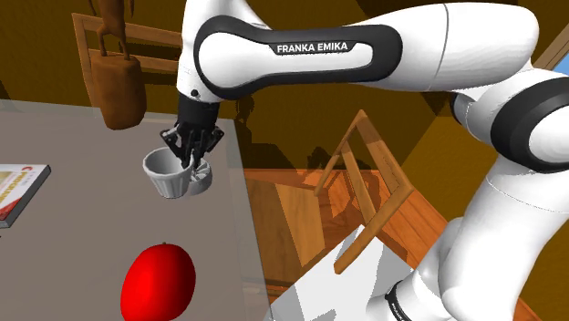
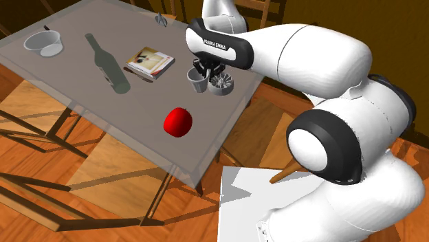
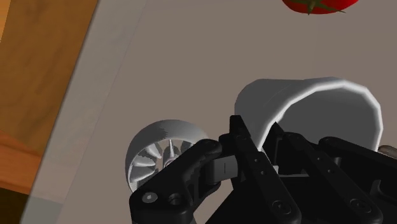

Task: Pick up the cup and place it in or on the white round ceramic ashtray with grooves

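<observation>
**White cup [image 1: 167,173] gripped, ashtray [image 3: 151,153] waiting**

My gripper [image 1: 190,157] is clamped on the cup's rim, holding it tilted just beside the grooved ashtray. Pickup looks done; carrying it over the ashtray and letting go remain.

The cup [image 1: 167,175] is just beside the ashtray [image 1: 203,177] on the table [image 1: 73,242], tomato [image 1: 158,281] well apart.

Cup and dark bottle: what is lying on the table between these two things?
A book lies flat between the bottle and the cup, as the second exterior view shows.
</observation>
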Motion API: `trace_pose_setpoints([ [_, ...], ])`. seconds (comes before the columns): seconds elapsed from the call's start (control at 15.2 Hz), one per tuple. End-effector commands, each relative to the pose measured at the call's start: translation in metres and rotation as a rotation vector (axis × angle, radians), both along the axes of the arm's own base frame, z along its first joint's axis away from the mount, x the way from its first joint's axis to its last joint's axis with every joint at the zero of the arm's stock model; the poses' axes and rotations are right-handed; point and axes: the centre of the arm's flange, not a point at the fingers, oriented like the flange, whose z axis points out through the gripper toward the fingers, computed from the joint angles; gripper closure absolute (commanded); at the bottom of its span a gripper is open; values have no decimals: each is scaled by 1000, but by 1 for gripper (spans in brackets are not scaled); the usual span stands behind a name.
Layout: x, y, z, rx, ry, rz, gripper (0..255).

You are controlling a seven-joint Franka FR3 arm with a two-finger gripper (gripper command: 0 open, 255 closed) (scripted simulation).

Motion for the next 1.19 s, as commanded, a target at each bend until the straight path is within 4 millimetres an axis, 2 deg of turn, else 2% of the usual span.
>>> trace_pose_setpoints([
  [0.0,19,-13,4,0,0,0,255],
  [0.73,137,-98,30,0,0,0,255],
  [1.12,137,-98,-2,0,0,0,255],
])
